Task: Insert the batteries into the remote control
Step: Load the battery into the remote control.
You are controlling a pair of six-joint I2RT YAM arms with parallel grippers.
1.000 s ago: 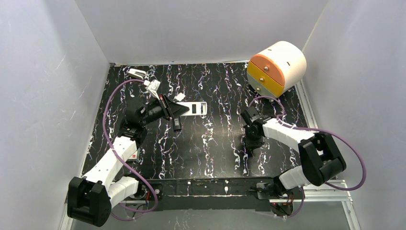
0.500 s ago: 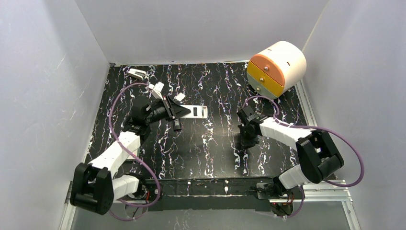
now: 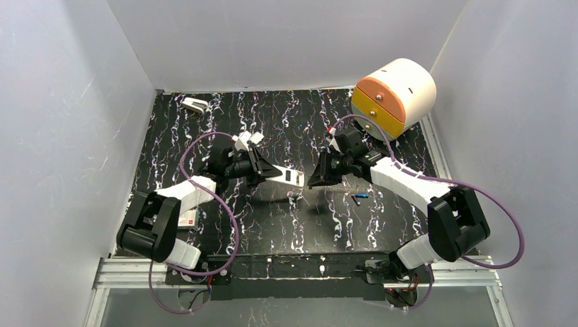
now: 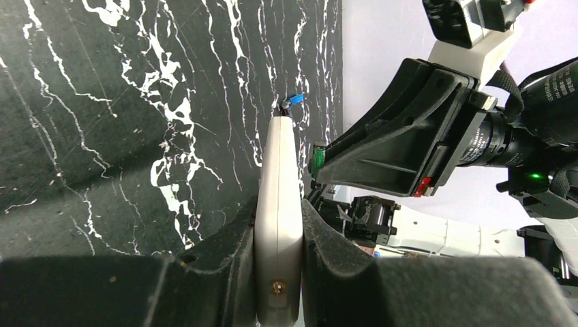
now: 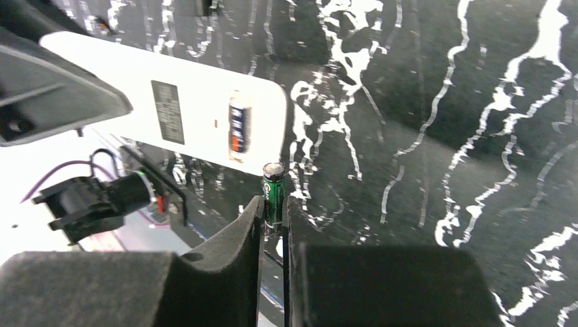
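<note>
My left gripper (image 3: pixel 263 169) is shut on the white remote control (image 3: pixel 287 178) and holds it by one end, edge-on between the fingers in the left wrist view (image 4: pixel 279 225). The right wrist view shows the remote's (image 5: pixel 184 112) open back with one dark battery (image 5: pixel 236 129) lying in the compartment. My right gripper (image 3: pixel 315 180) is shut on a green battery (image 5: pixel 274 189) that sticks out of its fingertips (image 5: pixel 257 204), its end just short of the remote's end. A blue battery (image 3: pixel 363 195) lies on the table with a dark one (image 3: pixel 356 200) beside it.
A round white drawer unit with orange and yellow fronts (image 3: pixel 395 95) stands at the back right. A small white part (image 3: pixel 195 104) lies at the back left. A red and white card (image 3: pixel 189 218) lies by the left arm. White walls enclose the black marbled table (image 3: pixel 300 225).
My left gripper has carried the remote to the right, towards the table's middle. My right gripper has swung up and left with the green battery to the remote's end, uncovering two batteries on the table.
</note>
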